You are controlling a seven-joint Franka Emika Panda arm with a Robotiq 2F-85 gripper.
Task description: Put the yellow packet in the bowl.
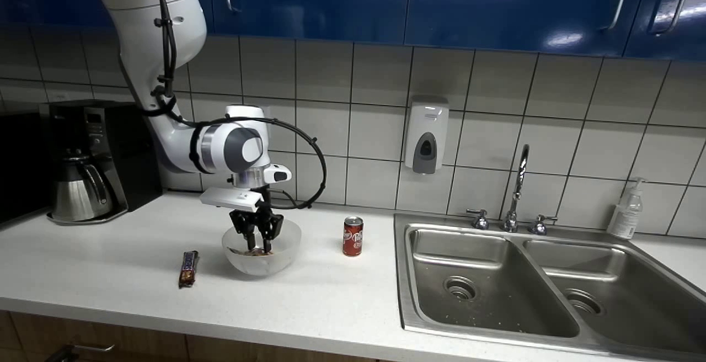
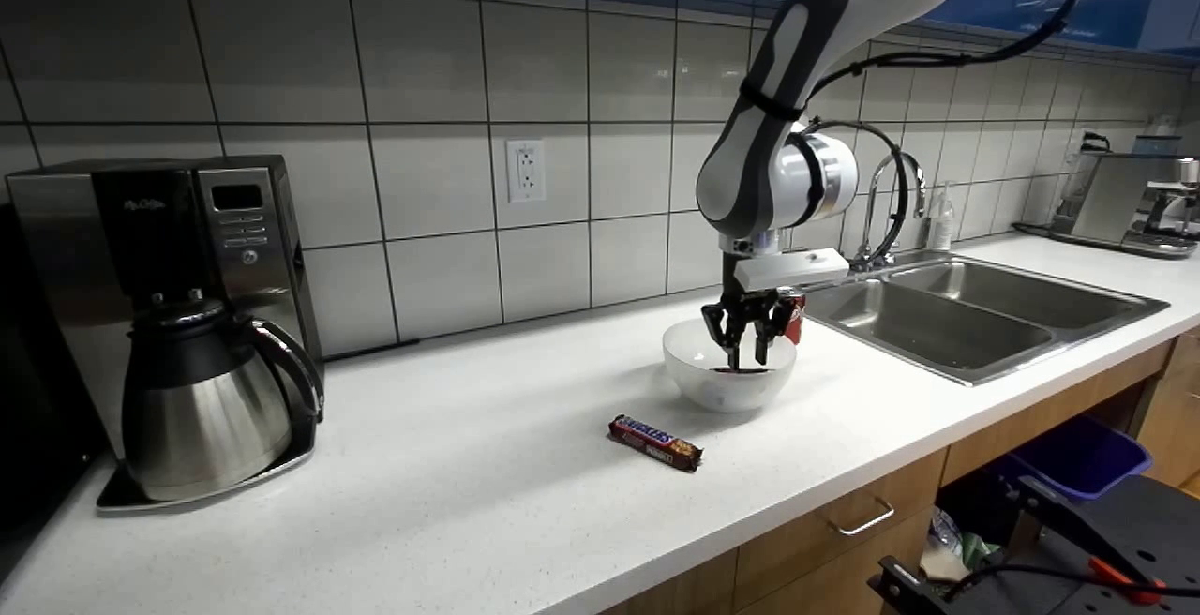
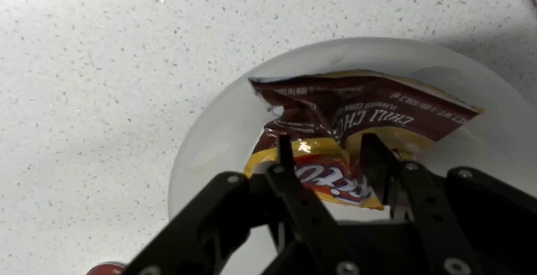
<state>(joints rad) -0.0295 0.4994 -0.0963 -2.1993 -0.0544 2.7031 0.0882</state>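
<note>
The yellow packet (image 3: 377, 99), brown and yellow-orange with a red logo, lies crumpled inside the translucent bowl (image 3: 205, 157) in the wrist view. A thin edge of the packet (image 1: 255, 252) shows in the bowl (image 1: 265, 266) in an exterior view, and a dark sliver of the packet (image 2: 741, 370) shows in the bowl (image 2: 722, 395). My gripper (image 3: 327, 138) is open, its fingers apart over the packet, which spreads beyond both of them. The fingertips reach below the bowl's rim in both exterior views (image 1: 259, 249) (image 2: 747, 362). Whether they touch the packet cannot be told.
A red can (image 1: 353, 237) stands near the bowl on the sink (image 1: 401, 279) side. A dark candy bar (image 2: 656, 443) lies on the counter on the bowl's other side. A coffee maker (image 2: 211, 399) stands farther off. The tiled wall is behind.
</note>
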